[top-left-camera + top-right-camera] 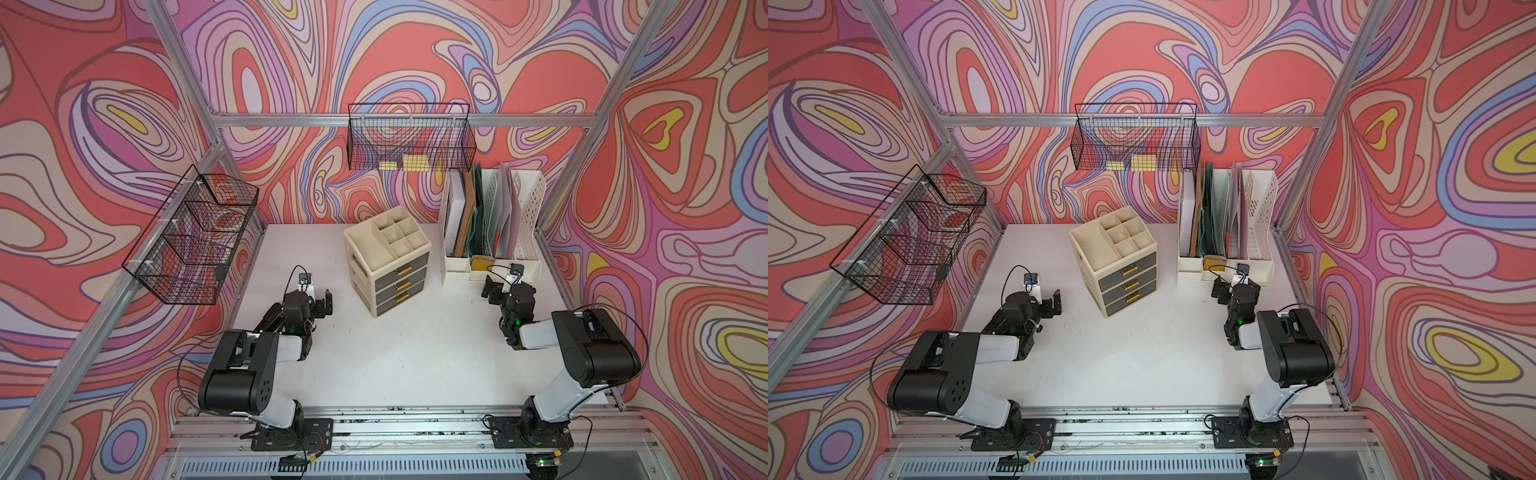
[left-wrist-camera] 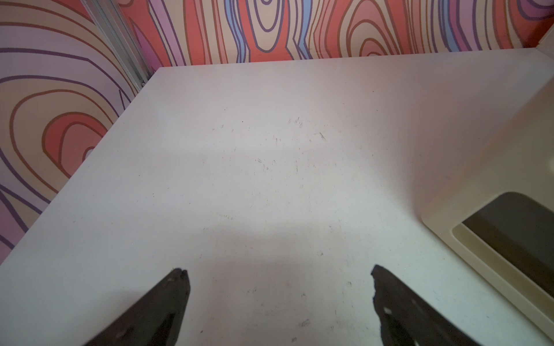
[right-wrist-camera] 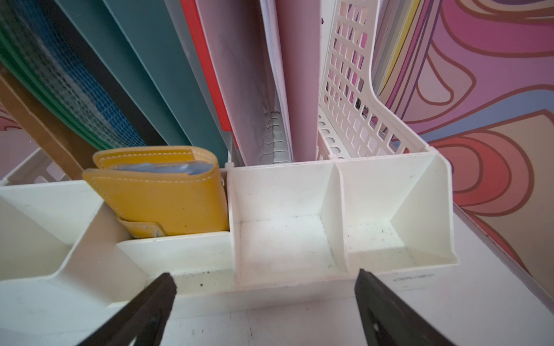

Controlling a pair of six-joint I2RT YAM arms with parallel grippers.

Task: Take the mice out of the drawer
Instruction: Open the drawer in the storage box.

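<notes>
Your left claw and right claw both hang wide and empty over the table, apparently parked clear of the drawer chest. Its 3 drawers are shut, so the mice are out of sight, presumably inside. Raised lettering on the file rack is too faint to read.
</notes>
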